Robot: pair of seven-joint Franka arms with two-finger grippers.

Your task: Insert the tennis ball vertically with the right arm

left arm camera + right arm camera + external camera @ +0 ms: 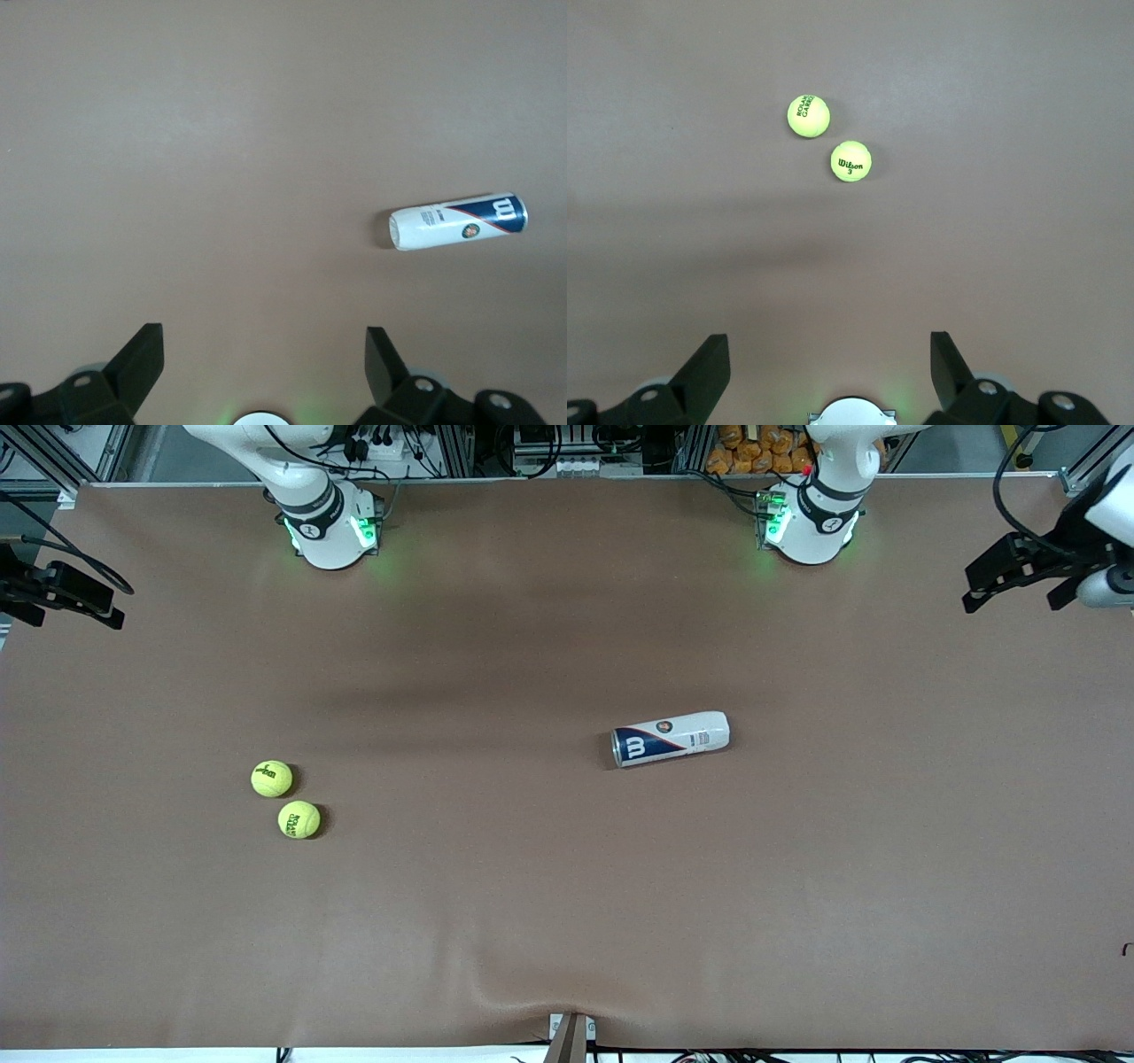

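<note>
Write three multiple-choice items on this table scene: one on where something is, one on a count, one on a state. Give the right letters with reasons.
1. Where do the tennis balls lie?
A. toward the right arm's end of the table
B. inside the can
C. on top of the can

2. How many tennis balls are on the table?
A. one
B. two
C. four

3. How does the can rest?
A. upright
B. on its side
C. held in a gripper

Answers:
1 A, since both balls sit on the brown mat near the right arm's end, well apart from the can.
2 B, since two yellow balls show, side by side.
3 B, since the can lies flat, with the left gripper and the right gripper both open and empty.
</note>
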